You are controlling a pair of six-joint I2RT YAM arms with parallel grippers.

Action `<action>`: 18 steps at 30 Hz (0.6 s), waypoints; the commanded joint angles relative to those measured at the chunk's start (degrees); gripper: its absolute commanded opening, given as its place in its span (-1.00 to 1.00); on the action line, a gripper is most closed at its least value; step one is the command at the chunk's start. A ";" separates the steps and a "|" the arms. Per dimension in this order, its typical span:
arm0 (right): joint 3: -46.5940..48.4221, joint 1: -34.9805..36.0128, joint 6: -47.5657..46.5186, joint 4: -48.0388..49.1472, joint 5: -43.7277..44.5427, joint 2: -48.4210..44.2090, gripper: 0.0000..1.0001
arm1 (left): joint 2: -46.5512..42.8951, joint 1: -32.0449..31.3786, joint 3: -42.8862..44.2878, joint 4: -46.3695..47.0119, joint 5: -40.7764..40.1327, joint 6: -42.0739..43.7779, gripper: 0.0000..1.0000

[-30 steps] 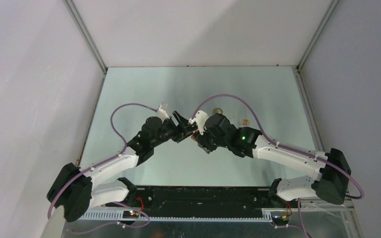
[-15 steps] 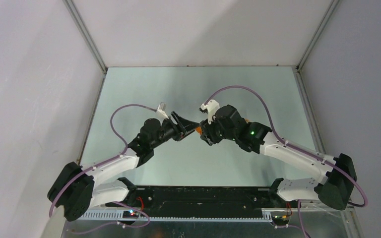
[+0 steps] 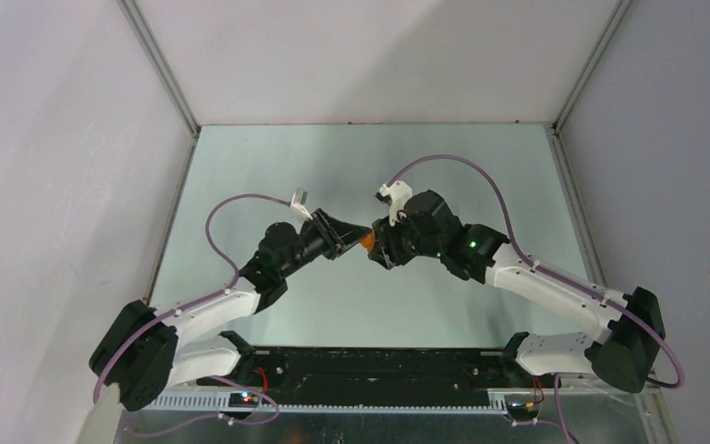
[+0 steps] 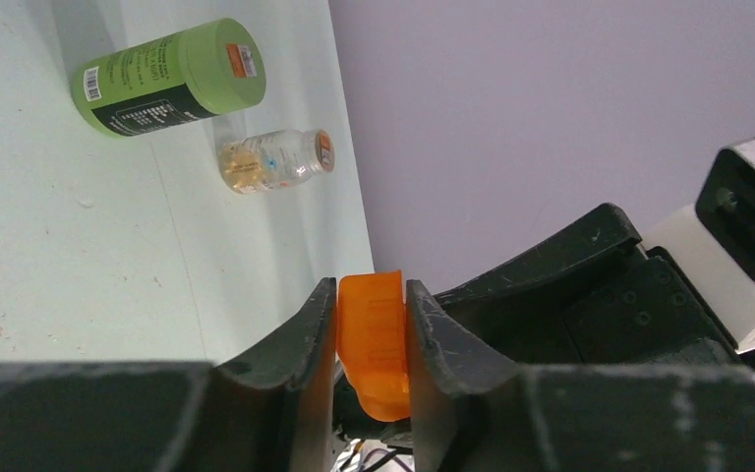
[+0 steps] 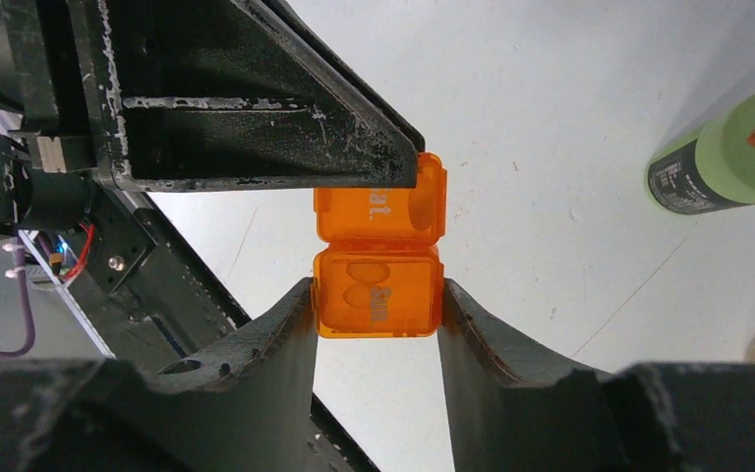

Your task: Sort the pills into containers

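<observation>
Orange in colour, the box (image 5: 380, 280) hangs above the desk (image 4: 59, 226); we see the left end effector (image 4: 372, 295) clamped on one half, the right end effector (image 5: 377, 290) on the other; green bottle (image 4: 167, 77) and clear vial (image 4: 275, 162) rest nearby.

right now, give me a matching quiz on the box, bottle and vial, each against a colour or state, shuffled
Things:
1. box
2. bottle
3. vial

Colour or state:
a. clear, orange cap
b. green, dark label
c. orange, gripped by the left gripper and the right gripper

Pairs: 1-c, 2-b, 3-a
</observation>
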 commanded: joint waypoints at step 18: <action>4.09 -0.46 3.17 -1.43 3.67 3.83 -0.22 | -1.76 -0.34 2.65 -7.32 -2.39 2.97 0.65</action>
